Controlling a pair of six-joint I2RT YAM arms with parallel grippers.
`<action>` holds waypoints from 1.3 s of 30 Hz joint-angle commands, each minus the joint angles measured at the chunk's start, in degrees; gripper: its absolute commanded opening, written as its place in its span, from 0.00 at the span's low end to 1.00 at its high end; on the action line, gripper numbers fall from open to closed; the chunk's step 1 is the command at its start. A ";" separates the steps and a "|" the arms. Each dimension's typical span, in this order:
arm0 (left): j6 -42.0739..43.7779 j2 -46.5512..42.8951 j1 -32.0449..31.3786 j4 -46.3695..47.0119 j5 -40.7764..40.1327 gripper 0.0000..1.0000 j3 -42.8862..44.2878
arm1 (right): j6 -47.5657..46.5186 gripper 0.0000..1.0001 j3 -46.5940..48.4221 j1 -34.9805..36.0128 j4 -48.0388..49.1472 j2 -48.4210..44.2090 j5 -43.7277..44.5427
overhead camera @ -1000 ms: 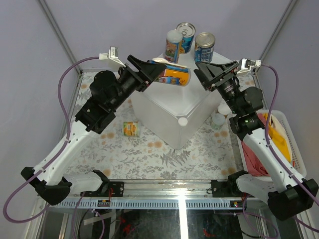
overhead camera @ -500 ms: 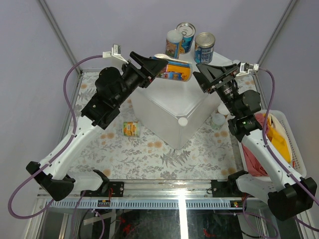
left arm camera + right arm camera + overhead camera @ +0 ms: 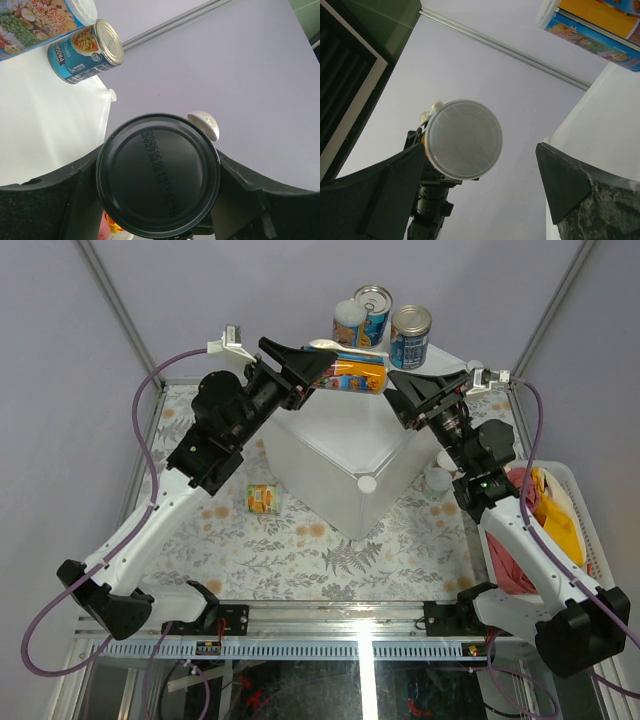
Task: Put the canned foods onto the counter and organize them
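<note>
Lavender-grey enclosure walls surround a floral-patterned worktop (image 3: pixel 300 560). On it the white counter (image 3: pixel 340 455) sits beneath both grippers, with a slatted basket (image 3: pixel 590 540) behind the right one, beside its arm. The left gripper (image 3: pixel 322 370) is clamped across the side wall of a yellow-and-blue tin (image 3: pixel 355 373), carried lying sideways over the counter's far part. In the wrist view the tin's dark, date-stamped base fills the gap between the fingers. The right gripper (image 3: pixel 400 397) faces it with jaws spread wide and nothing between them. Just beyond the left gripper's tips, a white-lidded tin (image 3: pixel 349 322), a silver-topped tin (image 3: pixel 375 302) and a blue tin (image 3: pixel 410 335) stand at the counter's far corner. Well below and behind the left gripper, a fallen tin (image 3: pixel 262 498) lies on the worktop. These tins look stiff, fairly weighty, smooth-labelled and apt to roll when lying, so the place to grip is across the wall at mid-height. The carried one likely wants turning upright before release.
</note>
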 commanded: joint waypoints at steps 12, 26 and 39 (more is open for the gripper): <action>-5.96 1.20 0.57 17.23 1.27 0.00 3.89 | -0.48 0.99 5.10 2.42 6.86 3.39 -0.92; -7.04 1.62 0.53 18.68 1.57 0.00 2.76 | -3.80 0.99 9.00 7.48 7.87 7.14 4.06; -6.93 0.59 0.60 18.88 1.12 0.00 0.59 | -8.92 0.97 13.68 9.71 6.79 10.07 8.26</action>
